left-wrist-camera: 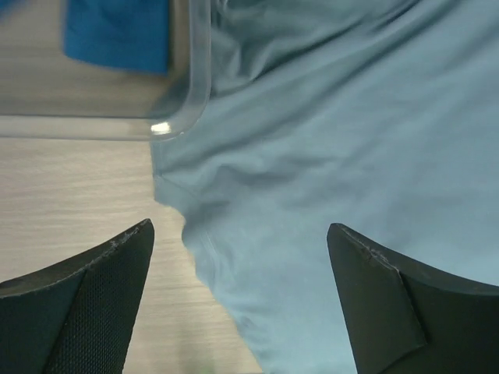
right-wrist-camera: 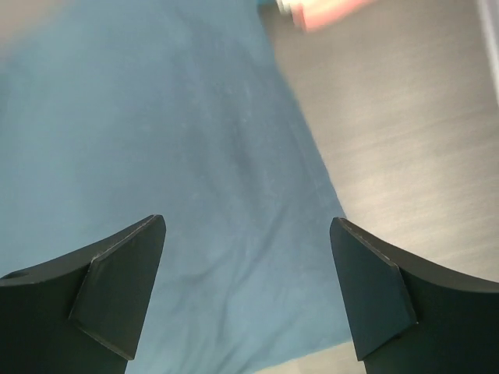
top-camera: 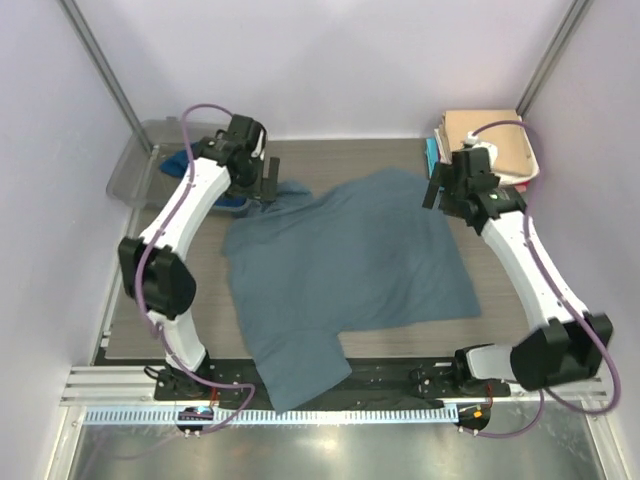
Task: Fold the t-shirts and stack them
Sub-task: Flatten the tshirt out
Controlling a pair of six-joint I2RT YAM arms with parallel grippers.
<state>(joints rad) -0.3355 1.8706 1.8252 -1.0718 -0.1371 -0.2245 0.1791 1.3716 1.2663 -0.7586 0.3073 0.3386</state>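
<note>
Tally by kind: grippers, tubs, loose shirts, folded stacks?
Grippers: 2 (left gripper, right gripper, both open)
Clear tub: 1
Loose shirts: 2 (slate-blue shirt spread out, blue shirt in tub)
Folded stack: 1, layers uncountable
Total: 6

Two grippers (left gripper (left-wrist-camera: 240, 226), right gripper (right-wrist-camera: 248, 220)), one slate-blue t-shirt (top-camera: 350, 260) under their fingers, one teal-blue t-shirt (left-wrist-camera: 117, 35) inside one clear tub (left-wrist-camera: 195, 86), one folded stack (top-camera: 495, 140) past the right fingers.
</note>
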